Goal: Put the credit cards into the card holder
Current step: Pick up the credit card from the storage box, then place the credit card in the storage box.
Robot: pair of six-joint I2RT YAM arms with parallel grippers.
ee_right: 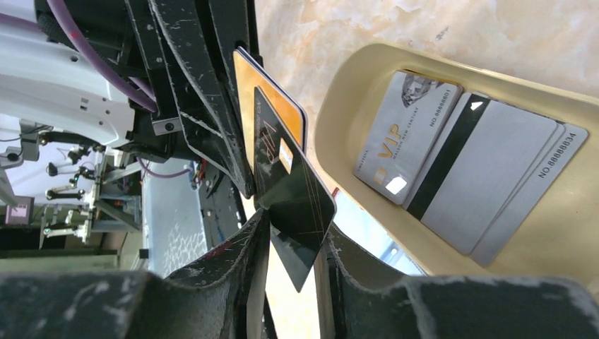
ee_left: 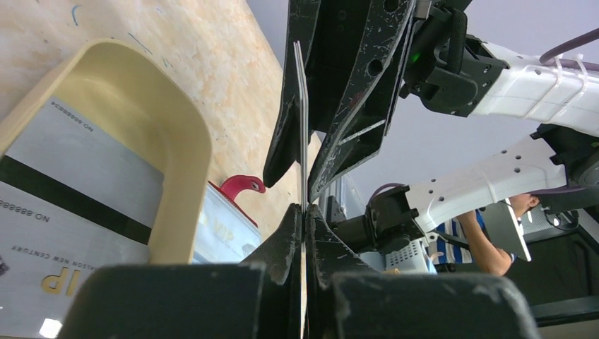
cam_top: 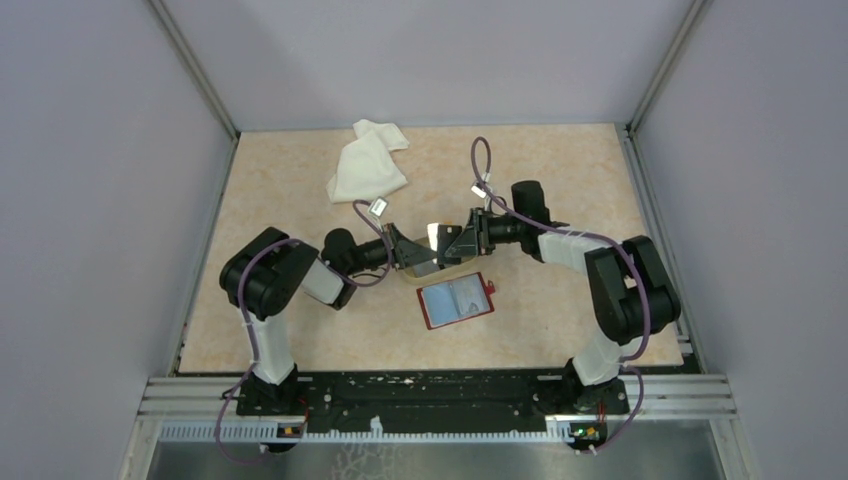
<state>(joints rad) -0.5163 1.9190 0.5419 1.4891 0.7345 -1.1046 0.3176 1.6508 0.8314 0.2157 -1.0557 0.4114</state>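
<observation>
My left gripper (cam_top: 412, 250) (ee_left: 304, 212) is shut on a yellow-orange credit card (cam_top: 437, 237), seen edge-on in the left wrist view (ee_left: 302, 127), and holds it upright above the tan dish. My right gripper (cam_top: 462, 240) (ee_right: 293, 233) faces it, with its jaws apart on either side of the end of a second, black card that lies against the yellow-orange one. Several grey and dark-striped cards (ee_right: 452, 162) (ee_left: 78, 176) lie in the dish. The red card holder (cam_top: 456, 300) lies open on the table just in front, with a pale card in its clear pocket (ee_left: 222, 229).
The tan oval dish (ee_right: 332, 127) (ee_left: 194, 141) sits under both grippers, mostly hidden in the top view. A crumpled white cloth (cam_top: 368, 160) lies at the back left. Grey walls enclose the table on three sides.
</observation>
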